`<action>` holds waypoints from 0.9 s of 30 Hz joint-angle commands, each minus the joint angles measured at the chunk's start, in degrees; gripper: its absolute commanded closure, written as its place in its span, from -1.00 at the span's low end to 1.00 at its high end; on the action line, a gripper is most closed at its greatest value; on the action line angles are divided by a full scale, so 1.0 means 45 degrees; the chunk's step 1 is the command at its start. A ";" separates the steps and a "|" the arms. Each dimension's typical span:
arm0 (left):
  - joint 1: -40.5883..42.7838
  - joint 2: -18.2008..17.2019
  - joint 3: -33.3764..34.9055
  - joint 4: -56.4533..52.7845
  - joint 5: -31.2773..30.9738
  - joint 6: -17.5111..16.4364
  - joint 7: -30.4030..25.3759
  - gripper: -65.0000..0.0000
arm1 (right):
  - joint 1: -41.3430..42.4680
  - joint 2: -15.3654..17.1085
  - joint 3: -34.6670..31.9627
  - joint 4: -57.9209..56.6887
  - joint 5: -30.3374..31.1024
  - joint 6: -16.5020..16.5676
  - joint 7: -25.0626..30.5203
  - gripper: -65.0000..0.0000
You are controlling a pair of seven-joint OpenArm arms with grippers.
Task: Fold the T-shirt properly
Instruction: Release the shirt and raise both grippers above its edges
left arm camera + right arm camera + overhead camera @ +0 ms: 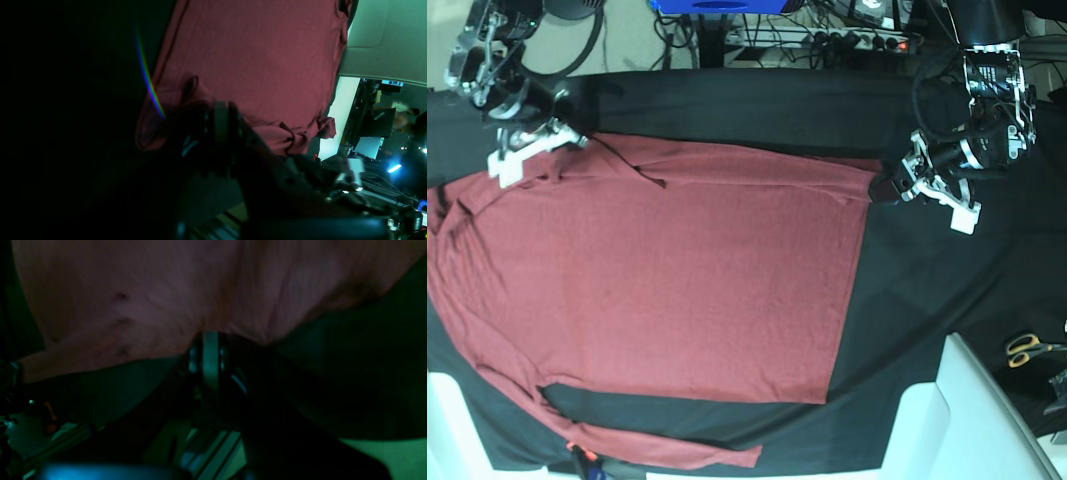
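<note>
T-shirt [677, 280] spread flat (black cloth [907, 330] beneath), both fingers pinching edges

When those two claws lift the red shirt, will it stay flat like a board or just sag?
Probably sag. The shirt lies limp on the black cloth, and it bunches into wrinkles where the left gripper pinches its corner. It looks thin and light, so the middle would likely droop between that and the right gripper. The loose sleeve would probably dangle.
</note>
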 commanded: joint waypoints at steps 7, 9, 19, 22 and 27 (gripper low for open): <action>-0.0110 -0.0162 -0.0026 0.0186 -0.0253 -0.0071 -0.0020 1.00 | 0.0342 -0.0013 0.0115 0.0455 0.0233 -0.0131 -0.0976 0.98; -0.0110 -0.0162 -0.0026 0.0186 -0.0234 -0.0071 -0.0020 1.00 | 0.0147 -0.0052 0.0134 0.0455 0.0233 -0.0639 -0.0937 0.96; -0.0110 -0.0181 -0.0026 0.0166 -0.0234 -0.0071 -0.0020 1.00 | -0.0635 0.0026 0.0095 0.0260 0.0995 -0.0854 0.0802 0.06; -0.0110 -0.0162 -0.0026 0.0166 -0.0234 -0.0071 -0.0020 1.00 | -0.0283 0.0065 0.0095 -0.0404 0.0975 -0.0854 0.0822 0.06; -0.0110 -0.0181 -0.0065 0.0166 -0.0234 -0.0071 -0.0020 1.00 | -0.0010 0.0299 0.0115 -0.1440 0.1014 -0.0854 0.0919 0.06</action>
